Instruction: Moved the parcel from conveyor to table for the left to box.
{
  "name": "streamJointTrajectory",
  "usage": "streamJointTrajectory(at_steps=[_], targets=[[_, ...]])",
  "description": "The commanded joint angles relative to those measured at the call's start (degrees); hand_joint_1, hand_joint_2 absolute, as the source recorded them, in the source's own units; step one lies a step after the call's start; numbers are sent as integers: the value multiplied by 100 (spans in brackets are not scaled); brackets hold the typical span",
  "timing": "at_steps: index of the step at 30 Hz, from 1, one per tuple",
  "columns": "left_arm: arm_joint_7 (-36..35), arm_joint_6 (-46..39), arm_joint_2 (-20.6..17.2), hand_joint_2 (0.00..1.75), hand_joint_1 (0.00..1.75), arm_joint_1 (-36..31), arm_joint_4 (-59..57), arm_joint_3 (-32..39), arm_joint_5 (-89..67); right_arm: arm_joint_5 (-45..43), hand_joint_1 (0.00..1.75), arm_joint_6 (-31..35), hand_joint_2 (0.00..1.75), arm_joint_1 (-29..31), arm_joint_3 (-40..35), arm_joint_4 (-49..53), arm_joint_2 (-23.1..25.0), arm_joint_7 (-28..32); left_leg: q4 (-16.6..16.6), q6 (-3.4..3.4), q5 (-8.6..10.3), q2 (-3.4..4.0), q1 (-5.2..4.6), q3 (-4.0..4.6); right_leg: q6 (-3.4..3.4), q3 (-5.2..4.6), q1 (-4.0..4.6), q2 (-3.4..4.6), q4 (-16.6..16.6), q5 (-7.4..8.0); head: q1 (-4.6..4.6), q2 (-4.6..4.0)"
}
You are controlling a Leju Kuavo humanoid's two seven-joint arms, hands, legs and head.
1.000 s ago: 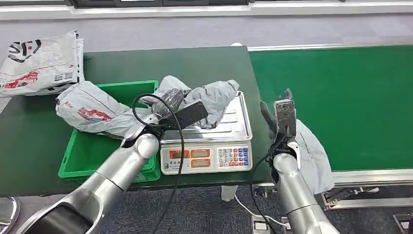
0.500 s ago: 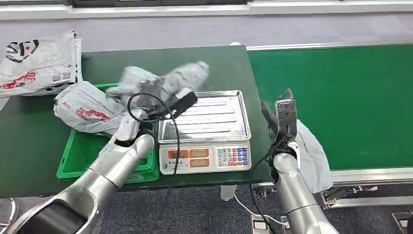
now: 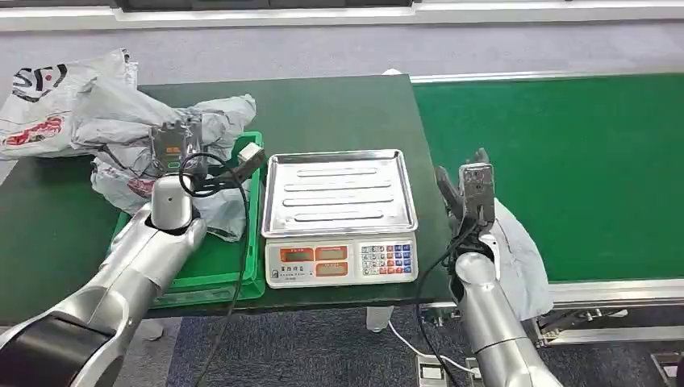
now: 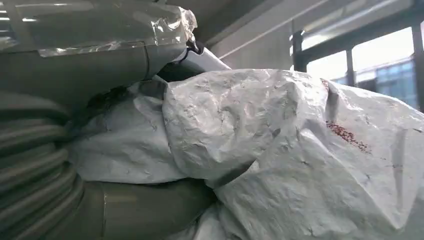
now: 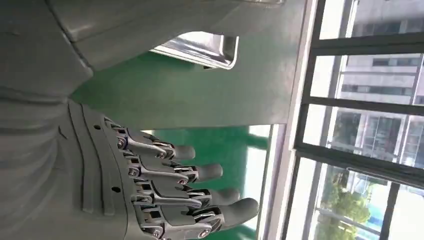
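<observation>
One grey parcel (image 3: 133, 121) is clamped in the left hand (image 3: 173, 145), whose fingers wrap around it just above the green box (image 3: 252, 242) on the dark surface (image 3: 339, 109). To do this well, the hand should come down until the parcel sits inside the box, on the other bag (image 3: 121, 181), and only then let go. The right hand (image 3: 468, 189) waits beside the scale (image 3: 339, 218) with its fingers (image 5: 200, 172) apart, holding nothing.

The left robot hand (image 3: 176, 147) grips a parcel (image 3: 121, 113); the right robot hand (image 3: 468, 189) is raised, fingers apart, holding nothing.
</observation>
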State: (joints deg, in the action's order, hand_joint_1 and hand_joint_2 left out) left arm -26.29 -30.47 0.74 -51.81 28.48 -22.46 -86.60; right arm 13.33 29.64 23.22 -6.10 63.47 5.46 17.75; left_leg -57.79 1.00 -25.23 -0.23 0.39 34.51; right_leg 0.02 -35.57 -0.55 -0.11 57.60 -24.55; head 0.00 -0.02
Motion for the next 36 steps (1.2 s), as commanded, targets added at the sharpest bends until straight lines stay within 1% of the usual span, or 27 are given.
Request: streamJointTrajectory(at_steps=[1, 2, 3, 6, 7, 8, 9, 10, 11, 12, 15, 16, 17, 18, 19, 21, 22, 23, 24, 25, 26, 28, 32, 35, 36], targets=[[68, 4, -119, 175, 175, 54, -601, 968, 0, 28, 0, -113, 175, 401, 287, -523, 86, -39, 8, -1, -3, 18, 0, -17, -2, 11, 3, 17, -8, 3, 0, 0], [59, -5, -122, 175, 175, 79, -602, 997, 13, 27, 0, -120, 175, 393, 286, -526, 78, -39, 14, -1, -3, 19, -1, -27, -2, 18, 2, 16, -11, 2, 0, 2], [136, -74, -95, 175, 175, 133, -550, 1093, 19, 33, 0, -119, 175, 364, 275, -519, 61, -26, 8, 0, -2, 11, 1, -17, -1, 13, 7, 8, -9, 1, 0, 0], [-40, 430, -38, 175, 175, 137, -631, 1160, -295, -23, 0, -129, 175, 427, 264, -636, 39, 16, 10, -3, -3, 10, 0, -22, 1, 20, 10, 7, -14, 0, 0, 2], [331, 821, 67, 175, 175, 136, -724, 1453, 52, -32, 0, -128, 175, 464, 254, -684, 28, 34, 5, -2, -3, 9, -1, -13, 1, 10, 8, 6, -6, 0, 0, 2], [376, 883, 70, 175, 175, 135, -719, 1483, 71, -36, 0, -130, 175, 474, 252, -694, 24, 42, 7, -3, -4, 11, -1, -18, 2, 15, 8, 8, -9, -1, 0, 2], [723, 1512, 169, 175, 175, 60, -896, 1796, 434, -55, 0, -143, 175, 531, 261, -744, 14, 54, 3, -3, -3, 7, -1, -11, 2, 10, 8, 3, -5, -1, 0, 2], [564, 1780, 136, 175, 175, 27, -917, 1659, 240, -66, 0, -150, 175, 570, 274, -771, 4, 47, 9, -4, -2, 7, -2, -19, 3, 18, 7, 3, -10, 0, 0, 2], [338, 2092, 110, 175, 175, -25, -1025, 1526, 25, -88, 0, -149, 175, 561, 295, -780, -5, 20, 2, -3, -1, 6, 0, -9, 2, 9, 7, 2, -5, 0, 0, 0], [346, 2328, 92, 175, 175, -41, -1094, 1573, 48, -92, 0, -182, 175, 530, 288, -768, -34, 20, 6, -3, -1, 8, 0, -14, 1, 13, 7, 5, -9, 2, 0, 2], [379, 2368, 64, 175, 175, -32, -1107, 1573, 41, -95, 0, -175, 175, 506, 289, -770, -35, 28, 1, -1, -1, 2, 2, -7, 0, 7, 8, -1, -5, -1, 0, 2], [379, 2368, 64, 175, 175, -32, -1107, 1573, 41, -95, 0, -175, 175, 506, 289, -770, -35, 28, 8, -2, -1, 3, 2, -17, 0, 17, 9, 0, -12, 0, 0, 2], [393, 2710, 50, 175, 175, -85, -1211, 1517, -8, -96, 0, -203, 175, 498, 268, -770, -37, 44, 3, -1, -1, 0, 2, -8, 0, 7, 8, -3, -6, -1, 0, 2], [534, 2791, 70, 175, 175, -68, -1165, 1632, 124, -95, 0, -194, 175, 489, 261, -768, -44, 54, 1, 0, -1, 0, 1, -6, 0, 4, 8, -2, -2, -2, 0, 2], [646, 2649, 107, 175, 0, -9, -1042, 1824, 325, -107, 0, -187, 175, 436, 262, -720, -65, 56, 3, -1, -2, 0, 2, -10, 0, 9, 9, -3, -5, -2, 0, 2], [814, 1985, 187, 175, 0, 60, -886, 1983, 503, -136, 0, -166, 175, 230, 280, -522, -136, 18, 5, -2, -3, -2, 3, -16, 0, 17, 10, -5, -11, -3, 0, 0], [840, 1781, 213, 175, 0, 44, -872, 2015, 543, -144, 0, -187, 175, 134, 282, -433, -174, 3, 7, -2, -1, -7, 2, -16, 0, 18, 10, -9, -12, -3, 0, 0], [913, 1227, 231, 175, 0, 83, -688, 2041, 579, -148, 0, -191, 175, 53, 293, -359, -188, -13, 10, -2, -1, -10, 2, -20, 1, 22, 10, -13, -13, -4, 0, 2], [1067, 1052, 255, 175, 0, 70, -658, 2113, 733, -127, 0, -207, 175, 21, 281, -336, -193, -60, 7, -2, 0, -16, 3, -14, 1, 17, 11, -19, -11, -5, 0, 2], [1396, 887, 312, 175, 0, 92, -493, 2329, 1126, -117, 0, -244, 175, 52, 253, -377, -208, -90, 11, -3, 2, -24, 4, -18, 1, 23, 13, -27, -17, -5, 0, 2], [1569, 728, 324, 0, 0, 135, -335, 2341, 1261, -43, 0, -220, 175, 93, 217, -432, -233, -138, 4, -2, 1, -17, 5, -7, 1, 12, 14, -20, -11, -4, 0, 2], [1805, 593, 369, 0, 0, 196, -59, 2399, 1558, 5, 0, -212, 175, 162, 204, -464, -246, -172, 3, -4, 0, -12, -1, -4, 3, 5, 9, -15, -6, -4, 0, 2], [1786, 687, 358, 0, 0, 182, 20, 2337, 1624, 17, 0, -221, 175, 204, 202, -462, -253, -209, 3, -5, -2, -4, 1, -8, 2, 9, 7, -6, -9, -2, 0, 2], [2045, -33, 330, 0, 0, 321, 380, 2435, 2169, 62, 0, -237, 175, 92, 219, -318, -256, -241, 4, -2, -1, -2, 0, -6, 1, 5, 5, -4, -7, -2, 0, 2], [2564, -744, 393, 0, 0, 466, 791, 2672, 2816, 74, 0, -244, 175, 42, 224, -274, -238, -236, 11, -3, -2, 2, 1, -16, 1, 14, 6, 0, -14, -1, 0, 2]])
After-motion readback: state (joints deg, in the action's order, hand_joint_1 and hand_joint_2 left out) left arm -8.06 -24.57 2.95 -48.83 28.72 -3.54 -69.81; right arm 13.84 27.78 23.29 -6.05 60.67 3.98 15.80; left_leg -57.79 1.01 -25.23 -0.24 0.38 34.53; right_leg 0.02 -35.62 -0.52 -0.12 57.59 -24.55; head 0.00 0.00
